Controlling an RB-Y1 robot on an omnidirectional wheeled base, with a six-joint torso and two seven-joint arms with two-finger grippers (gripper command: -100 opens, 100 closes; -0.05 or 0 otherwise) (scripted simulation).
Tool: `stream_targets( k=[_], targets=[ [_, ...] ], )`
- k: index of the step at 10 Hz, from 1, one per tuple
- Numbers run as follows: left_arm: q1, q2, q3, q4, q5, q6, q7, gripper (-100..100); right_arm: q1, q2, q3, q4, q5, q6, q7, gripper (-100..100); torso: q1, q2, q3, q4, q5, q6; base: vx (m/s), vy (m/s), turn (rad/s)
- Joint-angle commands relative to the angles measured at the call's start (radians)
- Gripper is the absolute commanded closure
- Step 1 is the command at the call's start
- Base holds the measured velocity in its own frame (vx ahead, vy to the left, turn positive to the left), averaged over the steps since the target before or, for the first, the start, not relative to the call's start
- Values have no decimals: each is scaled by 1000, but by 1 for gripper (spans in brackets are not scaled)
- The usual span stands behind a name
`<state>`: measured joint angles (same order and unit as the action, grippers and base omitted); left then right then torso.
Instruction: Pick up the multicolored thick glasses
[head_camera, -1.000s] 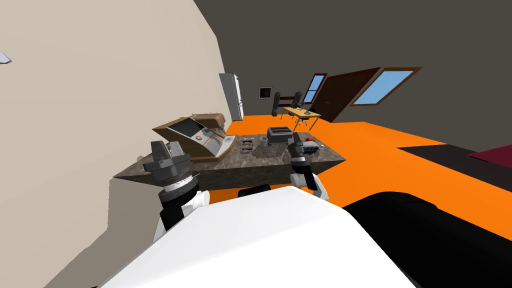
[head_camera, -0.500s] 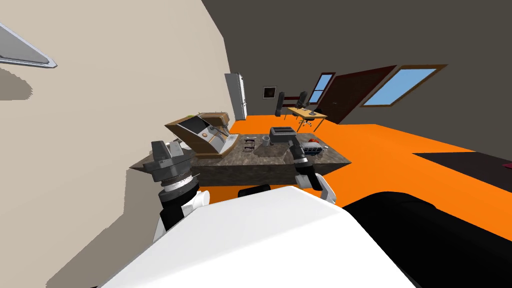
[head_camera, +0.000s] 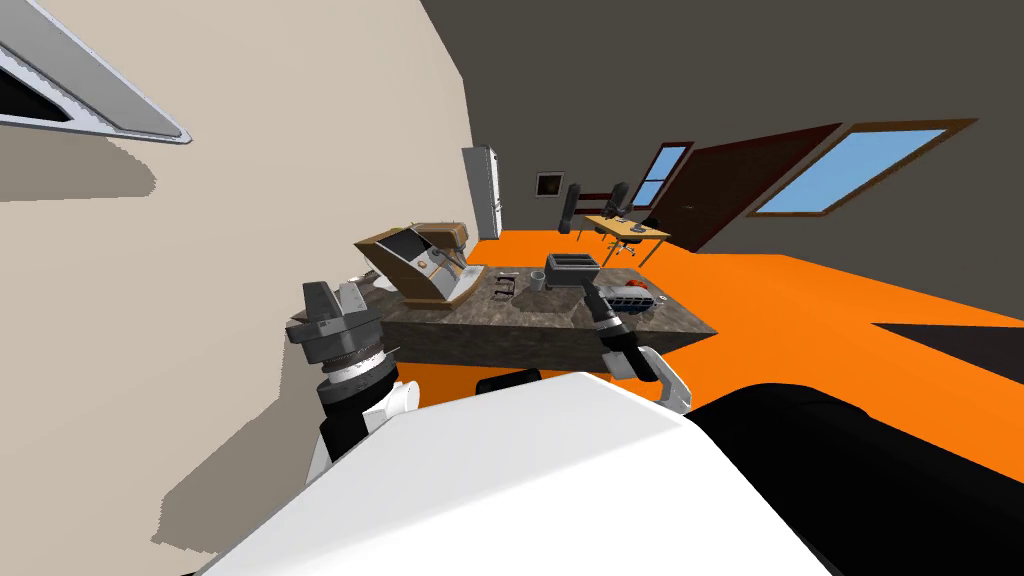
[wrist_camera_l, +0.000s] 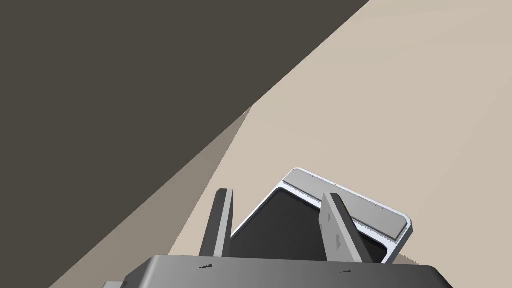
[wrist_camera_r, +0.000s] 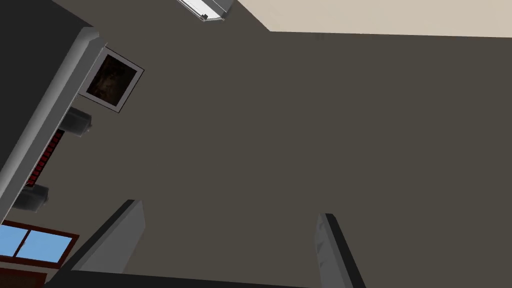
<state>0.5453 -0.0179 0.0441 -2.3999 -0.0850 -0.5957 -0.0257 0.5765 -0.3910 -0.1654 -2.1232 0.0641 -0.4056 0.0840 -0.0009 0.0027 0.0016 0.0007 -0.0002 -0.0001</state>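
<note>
I stood short of a dark stone surface, both arms raised ahead of me. My left end effector was up close to the beige wall, by the near left corner of the surface as the head view showed it. In the left wrist view its 2 fingers stood apart with nothing between them. My right end effector pointed upward over the near edge of the surface, in line with the toaster. Its 2 fingers stood wide apart in the right wrist view, and it was empty as well.

The glasses lay flat on the surface between a brown coffee machine and a small grey cup. From the head view they looked dark, and their colours were too small to tell. Neither end effector touched them. The right one was the nearer of the 2, and the left one was well apart from them, past the coffee machine.

The dark grey toaster sat just beyond the cup. Toward the right end of the surface lay a pale container with something red in it, though I could not tell what.

Past the surface an orange floor ran back to a dark wall. There stood a white fridge, a wooden desk and a dark brown door.
</note>
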Motion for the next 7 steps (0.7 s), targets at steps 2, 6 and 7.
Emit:
stream_targets(
  k=[2, 6, 7],
  targets=[
    [0, 0, 0, 0, 0, 0, 0, 0, 17, -71, -20, 35, 17, -11, 16, -100, 0, 0, 0, 0, 0, 0, -38, -3, 103],
    [0, 0, 0, 0, 0, 0, 0, 0, 44, -174, -46, 81, 41, -25, 35, -100, 0, -1, -1, 0, 0, 0, -34, 1, 122],
    [0, 0, 0, 0, 0, 0, 0, 0, 44, -188, -46, 81, 41, -25, 35, -100, 0, -1, 0, 0, 0, 0, -32, 1, 101]
  ],
)
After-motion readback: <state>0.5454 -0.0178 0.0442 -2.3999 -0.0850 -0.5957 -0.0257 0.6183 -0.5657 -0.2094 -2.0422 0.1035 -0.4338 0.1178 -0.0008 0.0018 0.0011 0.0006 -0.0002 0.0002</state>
